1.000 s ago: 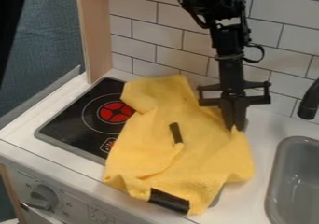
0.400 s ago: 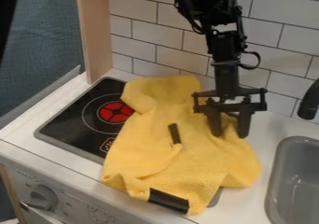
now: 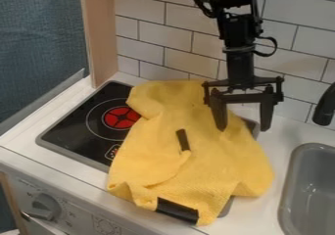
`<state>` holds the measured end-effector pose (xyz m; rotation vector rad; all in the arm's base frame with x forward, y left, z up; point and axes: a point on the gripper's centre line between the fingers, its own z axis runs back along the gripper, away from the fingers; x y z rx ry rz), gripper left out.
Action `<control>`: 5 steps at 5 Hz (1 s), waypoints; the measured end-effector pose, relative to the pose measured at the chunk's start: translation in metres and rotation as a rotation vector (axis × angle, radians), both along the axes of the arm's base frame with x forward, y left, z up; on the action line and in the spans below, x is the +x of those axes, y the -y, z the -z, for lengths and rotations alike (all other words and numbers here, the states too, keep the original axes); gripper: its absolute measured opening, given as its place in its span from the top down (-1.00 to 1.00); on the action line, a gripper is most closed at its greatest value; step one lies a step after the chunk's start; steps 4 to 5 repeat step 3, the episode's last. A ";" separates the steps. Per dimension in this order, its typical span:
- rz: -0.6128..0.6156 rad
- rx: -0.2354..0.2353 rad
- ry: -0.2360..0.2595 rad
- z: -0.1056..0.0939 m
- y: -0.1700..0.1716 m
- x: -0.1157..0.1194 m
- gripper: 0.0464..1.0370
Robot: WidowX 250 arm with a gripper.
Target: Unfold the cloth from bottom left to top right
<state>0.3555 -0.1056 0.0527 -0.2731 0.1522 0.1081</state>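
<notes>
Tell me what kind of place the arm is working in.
It looks like a toy or play kitchen: a stove top with a red burner mark, a grey sink to its right, and a knob on the front panel below.

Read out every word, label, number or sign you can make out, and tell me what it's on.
Nothing is legible.
Front panel, around the knob: small marks, too blurred to read.
Stove top: small red-and-white sign, too small to read.
Yellow cloth: no lettering that I can make out.
</notes>
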 end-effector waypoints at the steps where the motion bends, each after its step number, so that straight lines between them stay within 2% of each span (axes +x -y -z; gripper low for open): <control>1: 0.024 0.003 0.041 -0.018 -0.002 0.000 -0.93; 2: 0.041 -0.003 0.087 -0.037 -0.002 0.000 -0.93; 3: 0.049 0.018 0.104 -0.048 -0.006 -0.002 -0.93; 5: 0.049 0.018 0.104 -0.048 -0.006 -0.002 -0.93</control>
